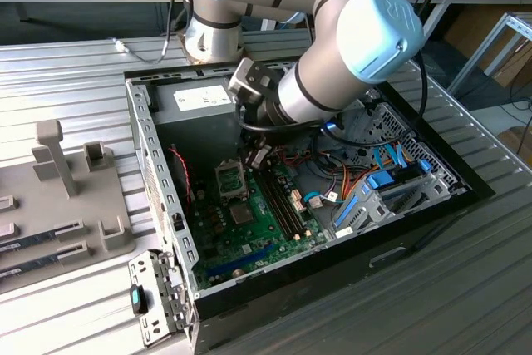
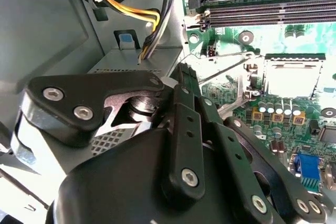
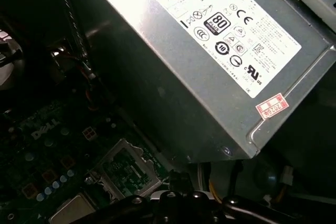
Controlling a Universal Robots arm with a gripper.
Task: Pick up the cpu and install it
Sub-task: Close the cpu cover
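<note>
Nearest: ribbed metal bench [image 1: 465,288], grey fixture tray [image 1: 50,205] parked on the exterior view's left, well apart from the work so it doesn't foul the arm

PC case [image 1: 158,172] lies flat and open-topped on the bench, which gives top-down access to the green motherboard [image 1: 266,222]

On the board the cpu sits nearer, the silver socket frame [image 1: 231,179] just behind it. In the second wrist view the frame [image 2: 291,80] looks opened up with its retaining lever [image 2: 226,66] swung off, I'd guess to take the part

The pincer [image 1: 257,156] hangs low inside the case, just beside the socket on its far side, arm [image 1: 357,47] bent over the rim to reach down. It is clenched

cpu: lying in its socket

Behind that the power supply [image 1: 204,101], right against the case's far wall
</note>
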